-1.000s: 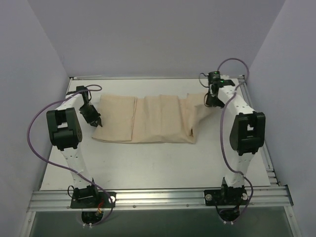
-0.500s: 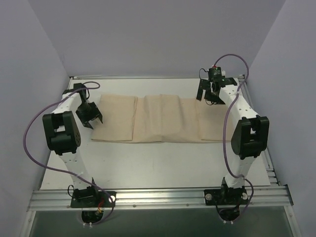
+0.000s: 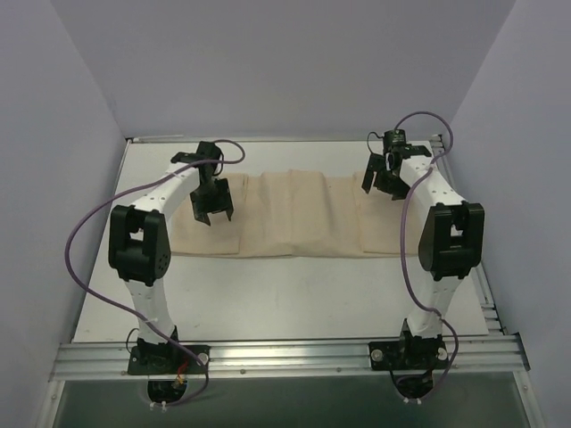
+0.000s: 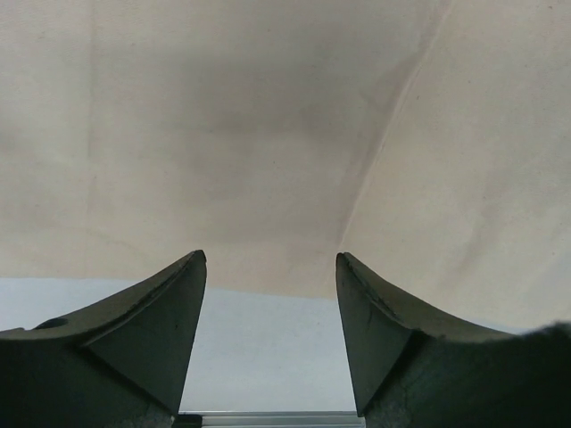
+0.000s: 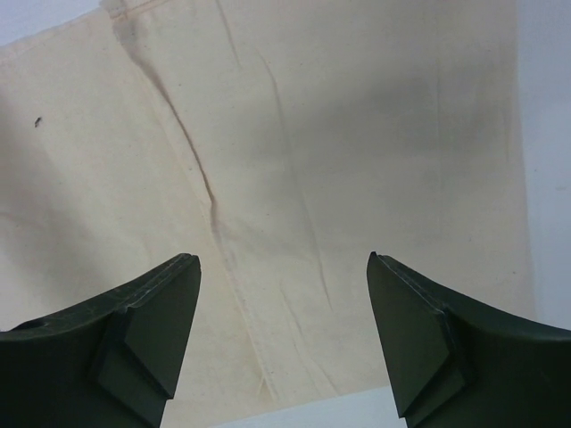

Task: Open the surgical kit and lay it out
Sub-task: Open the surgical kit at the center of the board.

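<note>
The surgical kit's beige cloth wrap (image 3: 294, 214) lies flat across the back half of the table, spread in a long strip with folds running front to back. No tray or instruments show. My left gripper (image 3: 212, 214) hovers over the cloth's left part, open, with nothing between its fingers (image 4: 169, 312); the cloth (image 4: 268, 134) fills the left wrist view above them. Over the cloth's right end my right gripper (image 3: 382, 183) is open and empty as well. A creased seam of the cloth (image 5: 294, 178) runs through the right wrist view.
The white table (image 3: 285, 294) extends in front of the cloth to the aluminium rail (image 3: 285, 357) where both arm bases are bolted. Lilac walls enclose the left, right and back. Purple cables loop off both arms.
Both grippers let go of the cloth and opened. The raised right end dropped flat. The left gripper swung right from the cloth's left edge to above it.
</note>
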You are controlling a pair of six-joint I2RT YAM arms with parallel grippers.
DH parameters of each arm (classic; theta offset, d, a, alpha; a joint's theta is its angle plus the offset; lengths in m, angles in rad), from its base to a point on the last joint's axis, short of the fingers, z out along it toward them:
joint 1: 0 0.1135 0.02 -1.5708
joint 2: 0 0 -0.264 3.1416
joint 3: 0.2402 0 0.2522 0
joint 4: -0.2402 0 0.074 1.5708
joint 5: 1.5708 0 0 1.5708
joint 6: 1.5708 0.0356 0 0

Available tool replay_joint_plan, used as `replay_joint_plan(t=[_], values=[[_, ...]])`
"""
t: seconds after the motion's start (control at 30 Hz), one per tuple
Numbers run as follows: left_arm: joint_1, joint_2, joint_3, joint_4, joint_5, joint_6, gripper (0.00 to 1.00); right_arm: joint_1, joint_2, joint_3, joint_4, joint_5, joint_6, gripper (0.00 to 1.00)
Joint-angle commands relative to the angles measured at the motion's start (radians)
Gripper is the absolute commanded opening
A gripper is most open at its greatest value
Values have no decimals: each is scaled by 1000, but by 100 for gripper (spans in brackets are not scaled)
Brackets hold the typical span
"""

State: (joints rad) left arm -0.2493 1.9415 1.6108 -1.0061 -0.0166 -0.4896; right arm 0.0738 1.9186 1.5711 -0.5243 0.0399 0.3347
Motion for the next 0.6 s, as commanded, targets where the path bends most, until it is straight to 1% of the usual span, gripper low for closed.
replay_joint_plan(t=[0.0, 0.07, 0.2, 0.3, 0.57], values=[[-19, 74, 70, -14, -37, -26, 69, 34, 19, -2, -11, -29, -19, 77], [-36, 105, 106, -19, -48, -27, 70, 34, 17, -9, -10, -58, -20, 79], [-67, 155, 139, -16, -59, -40, 72, 34, 2, -46, 3, -69, -29, 79], [-97, 181, 159, -9, -68, -49, 76, 34, -9, -59, 9, -71, -37, 80], [-151, 246, 212, -40, -129, -67, 77, 34, -9, -71, 17, -84, -51, 80]])
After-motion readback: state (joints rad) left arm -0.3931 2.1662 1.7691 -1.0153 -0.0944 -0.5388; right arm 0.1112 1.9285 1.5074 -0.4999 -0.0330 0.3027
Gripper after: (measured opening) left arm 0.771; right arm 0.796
